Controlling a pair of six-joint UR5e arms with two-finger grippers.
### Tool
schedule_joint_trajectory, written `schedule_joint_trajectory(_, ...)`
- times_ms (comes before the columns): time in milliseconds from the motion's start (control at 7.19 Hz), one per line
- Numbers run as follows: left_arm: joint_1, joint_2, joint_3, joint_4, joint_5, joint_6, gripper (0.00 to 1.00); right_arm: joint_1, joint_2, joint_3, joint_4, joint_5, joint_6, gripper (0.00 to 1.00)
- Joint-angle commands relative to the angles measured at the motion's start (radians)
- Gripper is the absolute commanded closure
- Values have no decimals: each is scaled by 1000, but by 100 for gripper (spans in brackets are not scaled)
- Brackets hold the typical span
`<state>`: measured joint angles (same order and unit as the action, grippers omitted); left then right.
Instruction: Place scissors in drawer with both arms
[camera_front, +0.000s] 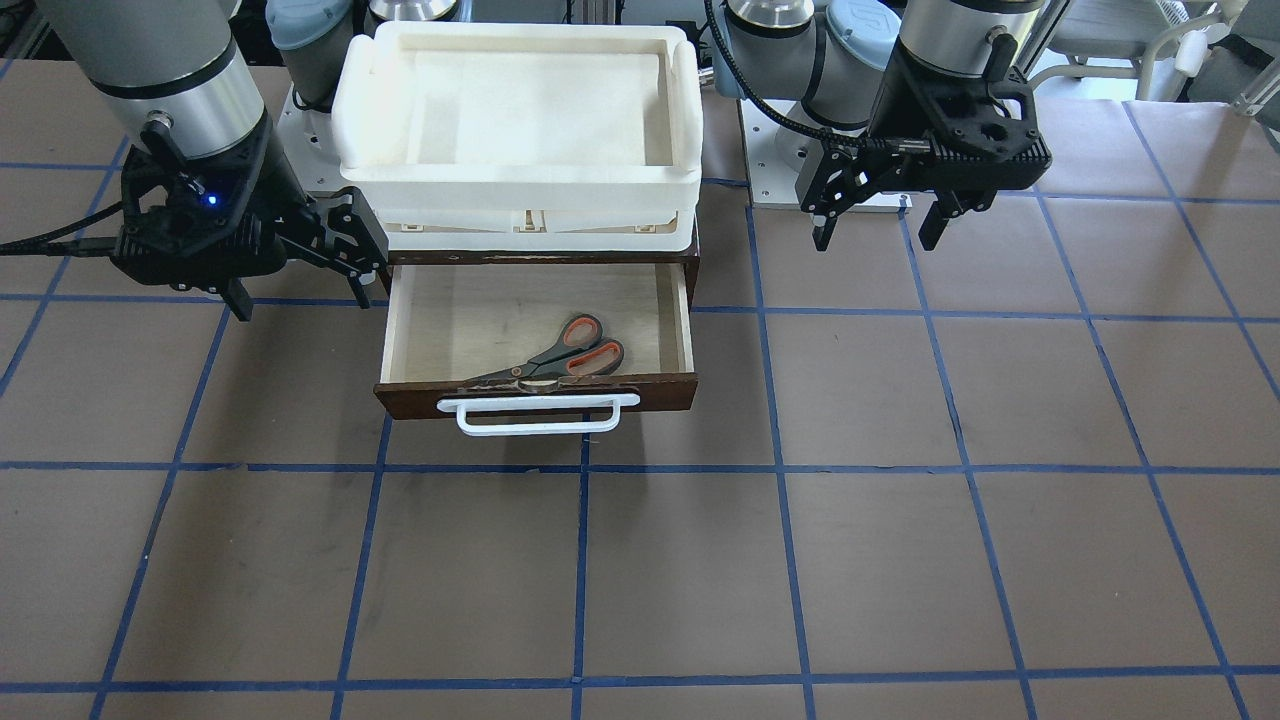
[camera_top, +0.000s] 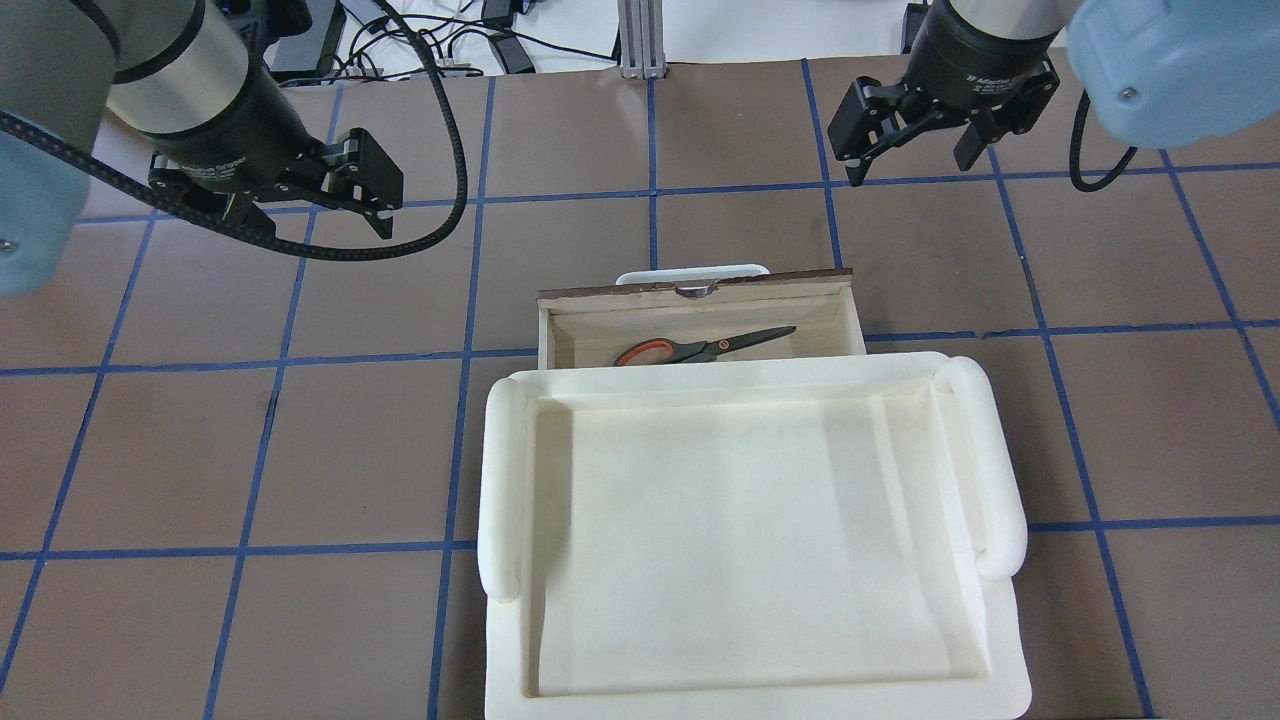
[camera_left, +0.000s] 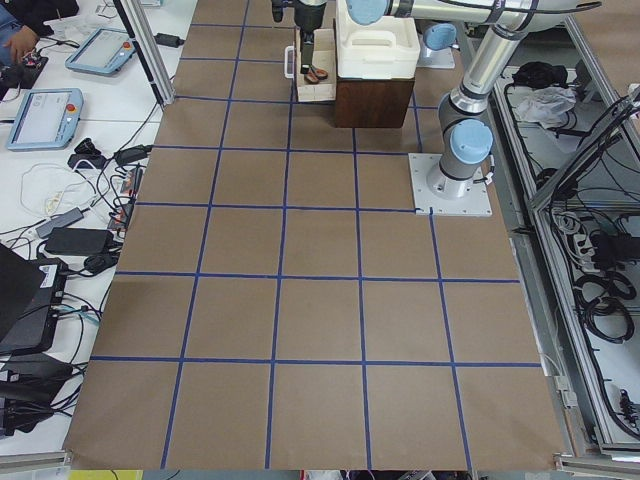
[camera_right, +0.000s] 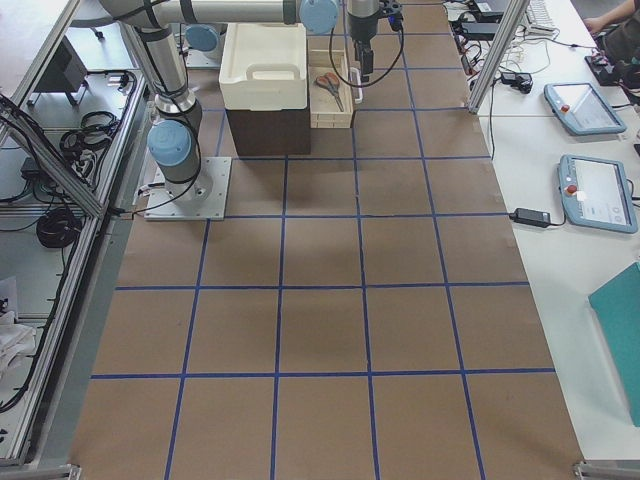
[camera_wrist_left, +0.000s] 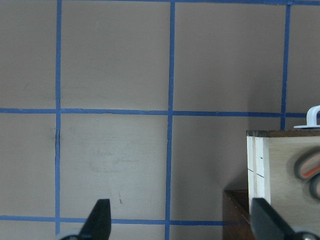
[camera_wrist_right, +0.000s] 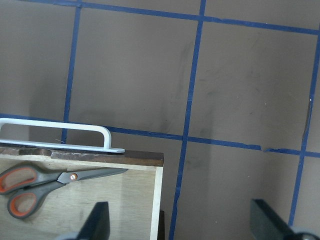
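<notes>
Your left gripper (camera_front: 875, 240) hangs with its fingers spread wide and nothing between them, off to the left side of the drawer (camera_front: 660, 390) and clear of it. Your right gripper (camera_front: 300, 297) is just as wide apart and just as empty, hanging well above the drawer, off to its right, without visibly touching it. The scissors (camera_front: 560, 362) lie flat on the pale floor of the drawer, just inside its front board. The grey and orange loops point toward the robot's left and the blades toward its right. The drawer itself stands pulled out from under the cream tray (camera_front: 520, 185), with its white handle (camera_front: 545, 412) facing away from the robot. By the look of it the placing is done, and you are at the release-and-clear stage with both arms free. If you want the drawer shut as well, that is the step left. It would call for bringing one gripper round to the front board or the handle and pushing straight back toward the robot, squarely so the drawer does not skew. Before you push, check the blade tips: in the front view they run up against the front board and are partly hidden by it. The right wrist view shows them lying inside, so they should ride in with the drawer. Keep the other arm out of the drawer's path.
</notes>
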<state>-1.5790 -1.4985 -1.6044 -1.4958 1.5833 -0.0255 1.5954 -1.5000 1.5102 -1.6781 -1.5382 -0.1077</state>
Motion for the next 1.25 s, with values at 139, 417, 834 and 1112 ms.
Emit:
schedule_joint_trajectory(139, 8, -6, 14, -12, -58, 44, 0, 0, -3, 2, -6, -5, 2, 0)
schedule_joint_trajectory(417, 5, -9, 18, -15, -57, 44, 0, 0, -2, 2, -3, -2, 0, 0)
schedule_joint_trajectory(834, 5, -8, 27, -80, -54, 36, 0, 0, -2, 2, -6, -5, 0, 0)
schedule_joint_trajectory(1112, 4, -6, 29, -92, -54, 36, 0, 0, -2, 4, -8, -6, 0, 0)
